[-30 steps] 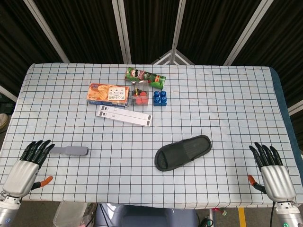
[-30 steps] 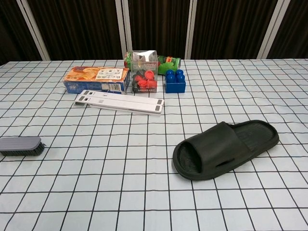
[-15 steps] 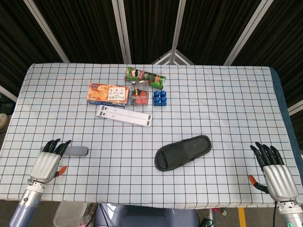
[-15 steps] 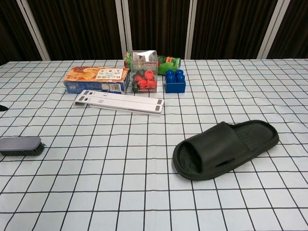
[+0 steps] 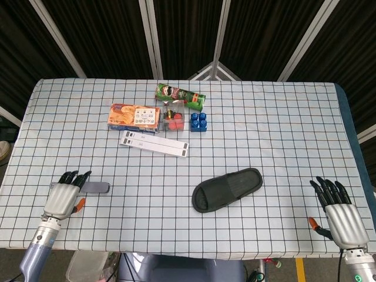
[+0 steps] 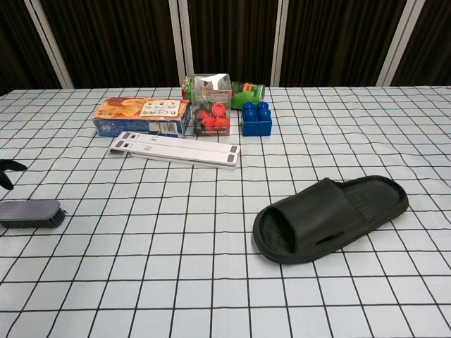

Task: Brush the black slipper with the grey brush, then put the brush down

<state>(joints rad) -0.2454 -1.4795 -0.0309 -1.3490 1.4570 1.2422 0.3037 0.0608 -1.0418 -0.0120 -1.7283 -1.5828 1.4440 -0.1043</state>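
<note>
We work at a table (image 5: 282,135) covered in a white cloth with a black grid, and nothing has been picked up yet. The black slipper (image 5: 228,189) lies flat near the front centre, toe opening toward our left, well apart from both hands. Our right hand (image 5: 339,214) hovers over the front right corner, holding nothing, its fingers straight and slightly apart. Our left hand (image 5: 63,195) sits at the front left with its dark fingertips over the near end of the grey brush (image 5: 96,188), which lies bristles down on the cloth; the fingers look loosely spread and not wrapped round anything, though we cannot tell whether they touch the handle. The main risk, as we judge it, is a poor grasp: the brush is low and flat, so fingers closing from above may push it along the cloth or tip it instead of getting under it. A second risk is carrying a loosely held brush all the way across to the slipper and dropping it. A lesser one is that brushing may shove the light slipper sideways, since our right hand is not steadying it.
</note>
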